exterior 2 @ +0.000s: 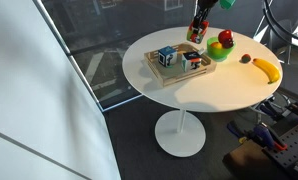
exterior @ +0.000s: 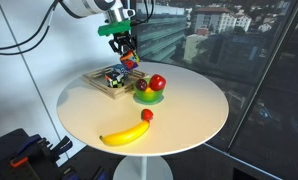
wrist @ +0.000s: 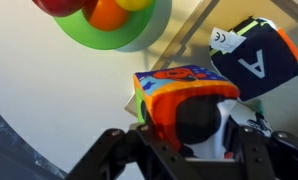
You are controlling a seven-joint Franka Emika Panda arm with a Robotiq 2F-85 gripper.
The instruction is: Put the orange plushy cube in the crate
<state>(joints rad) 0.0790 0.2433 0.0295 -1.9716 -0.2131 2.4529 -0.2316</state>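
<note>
Above the table (exterior: 179, 120), the hand (exterior: 125, 52) is opening round the orange plushy cube (wrist: 184, 95), still clear of the surface; the crate (exterior 2: 179, 68) lies just below and beside it, right next to the green bowl (exterior: 149, 97).

Looks like plush cloth, matt and soft, on the cube (wrist: 184, 90) within the pincer (wrist: 189, 140). Shows black and matt, hard like plastic, on the fingers (wrist: 114, 155). Just past the pincer, looks like pale bare wood on the crate (exterior 2: 181, 79), fuzzy cloth on the other cube (wrist: 254, 60) inside. Looks smooth, plastic-like, on the bowl (wrist: 99, 35) beside the pincer; smooth white, faintly glossy, on the table (wrist: 49, 90) beneath.
</note>
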